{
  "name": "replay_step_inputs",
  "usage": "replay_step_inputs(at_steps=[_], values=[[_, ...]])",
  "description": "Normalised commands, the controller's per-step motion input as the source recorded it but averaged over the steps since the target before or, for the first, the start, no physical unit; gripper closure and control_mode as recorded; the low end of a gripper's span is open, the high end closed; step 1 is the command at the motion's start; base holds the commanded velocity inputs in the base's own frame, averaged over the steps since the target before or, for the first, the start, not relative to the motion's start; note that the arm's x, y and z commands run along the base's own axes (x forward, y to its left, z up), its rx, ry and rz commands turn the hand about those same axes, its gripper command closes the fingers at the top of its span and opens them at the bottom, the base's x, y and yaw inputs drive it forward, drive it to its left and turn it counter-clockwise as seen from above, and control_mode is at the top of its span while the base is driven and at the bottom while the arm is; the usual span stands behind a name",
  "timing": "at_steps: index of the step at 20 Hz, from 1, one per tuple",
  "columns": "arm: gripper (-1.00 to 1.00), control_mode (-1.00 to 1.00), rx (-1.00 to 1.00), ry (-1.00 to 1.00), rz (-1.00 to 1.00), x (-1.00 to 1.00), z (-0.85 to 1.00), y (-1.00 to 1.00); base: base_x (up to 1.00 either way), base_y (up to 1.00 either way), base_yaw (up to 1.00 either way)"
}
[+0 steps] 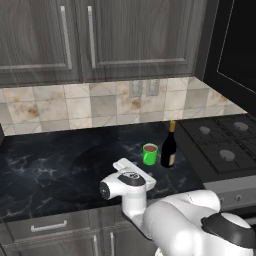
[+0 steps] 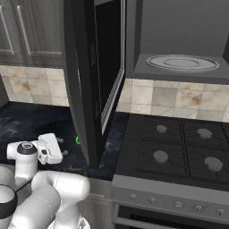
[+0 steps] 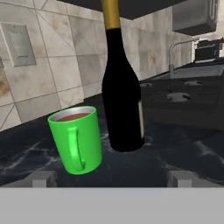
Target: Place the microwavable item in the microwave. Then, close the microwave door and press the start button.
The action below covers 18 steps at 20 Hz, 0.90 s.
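Looking from the left base view, the green mug (image 1: 150, 154) stands upright on the black marble counter (image 1: 55, 165), ahead of the gripper (image 1: 125, 167) and just beside the wine bottle (image 1: 169, 146), which sits on its stove side.

From the right base view, the open microwave door (image 2: 96, 76) hides most of the mug; the turntable (image 2: 182, 62) lies up and right.

From the hand view, the fingertips (image 3: 43, 178) are spread wide and empty. The mug's handle faces the hand; the bottle crowds one side, so room there is tight.
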Motion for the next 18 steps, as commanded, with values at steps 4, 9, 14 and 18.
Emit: replay_step_inputs(at_steps=[4, 9, 14, 18], values=[[-1.00, -1.00, 0.00, -0.01, 0.07, 0.01, 0.03, -0.03, 0.00, 0.00, 0.00], [-1.00, -1.00, 0.00, 0.00, 0.09, 0.18, 0.00, 0.00, 0.00, 0.00, 0.00], [-1.00, -1.00, 0.00, 0.00, 0.09, 0.25, 0.05, -0.05, 0.00, 0.00, 0.00], [-1.00, -1.00, 0.00, 0.00, 0.06, 0.16, 0.01, -0.20, 0.00, 0.00, 0.00]])
